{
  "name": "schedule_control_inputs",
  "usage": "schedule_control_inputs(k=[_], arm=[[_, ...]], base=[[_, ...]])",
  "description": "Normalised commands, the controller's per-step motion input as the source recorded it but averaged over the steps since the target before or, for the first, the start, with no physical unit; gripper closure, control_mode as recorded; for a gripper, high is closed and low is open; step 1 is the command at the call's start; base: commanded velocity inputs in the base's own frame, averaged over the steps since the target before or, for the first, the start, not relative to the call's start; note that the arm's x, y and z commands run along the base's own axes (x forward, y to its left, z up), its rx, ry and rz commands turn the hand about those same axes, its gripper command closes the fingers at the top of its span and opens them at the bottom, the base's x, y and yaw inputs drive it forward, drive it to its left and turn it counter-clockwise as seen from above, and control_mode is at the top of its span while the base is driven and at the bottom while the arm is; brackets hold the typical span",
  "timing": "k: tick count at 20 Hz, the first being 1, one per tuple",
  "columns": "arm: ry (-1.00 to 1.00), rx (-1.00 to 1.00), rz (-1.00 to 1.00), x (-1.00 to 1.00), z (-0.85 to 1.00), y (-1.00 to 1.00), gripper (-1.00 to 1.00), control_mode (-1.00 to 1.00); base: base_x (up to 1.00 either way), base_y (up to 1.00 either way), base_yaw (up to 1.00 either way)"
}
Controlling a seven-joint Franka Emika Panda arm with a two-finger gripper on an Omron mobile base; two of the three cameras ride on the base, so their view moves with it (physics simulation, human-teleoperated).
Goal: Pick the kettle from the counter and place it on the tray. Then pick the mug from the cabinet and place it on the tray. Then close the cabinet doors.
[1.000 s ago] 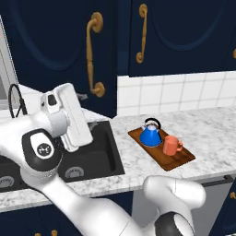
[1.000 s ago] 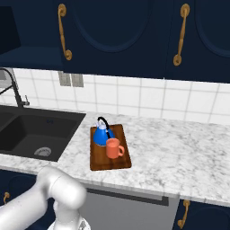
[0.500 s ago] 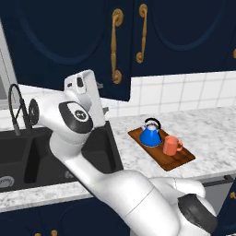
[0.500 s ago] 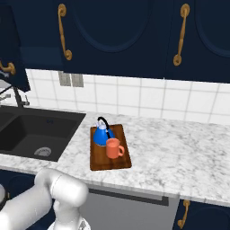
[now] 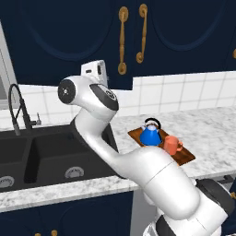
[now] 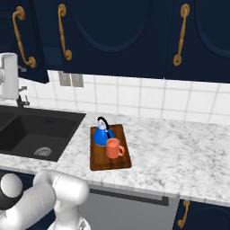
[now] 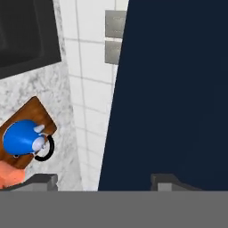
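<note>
The blue kettle [image 5: 150, 134] [image 6: 102, 134] [image 7: 22, 138] and the orange-red mug [image 5: 172, 144] [image 6: 113, 148] [image 7: 9, 174] both stand on the brown wooden tray [image 5: 184, 156] [image 6: 110, 162] [image 7: 38, 115] on the marble counter [image 5: 207, 133] [image 6: 179, 157]. My gripper [image 7: 104, 182] is raised against the left navy cabinet door [image 5: 69, 41] [image 6: 45, 49] [image 7: 169, 89], near that door's lower edge. Its fingertips [image 7: 42, 180] stand wide apart, open, holding nothing. The left door hangs slightly proud of the neighbouring door [image 5: 184, 32], their brass handles [image 5: 122, 39] close together.
A black double sink [image 5: 46, 154] [image 6: 31, 132] with a black tap [image 5: 18, 108] lies left of the tray. White wall tiles with a grey outlet [image 6: 71, 80] [image 7: 115, 35] run under the cabinets. My own arm [image 5: 138, 161] rises in front of the counter.
The left cabinet door has swung in until its handle sits beside the other door's. My hand followed it up and to the right, and the jaws narrowed a little.
</note>
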Motion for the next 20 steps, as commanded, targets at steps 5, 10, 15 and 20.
schedule_control_inputs(k=[5, 10, 15, 20], arm=[[-0.02, 0.16, 0.17, 0.84, 0.00, -0.37, -1.00, -1.00], [0.00, 0.11, 0.10, 0.92, 0.00, -0.11, -1.00, -1.00], [0.00, 0.08, 0.07, 0.73, -0.03, -0.02, -1.00, -1.00], [0.00, 0.06, 0.06, 0.46, -0.23, -0.06, -1.00, -1.00]], base=[[0.00, 0.00, 0.00], [0.00, 0.00, 0.00], [0.00, 0.00, 0.00], [0.00, 0.00, 0.00]])
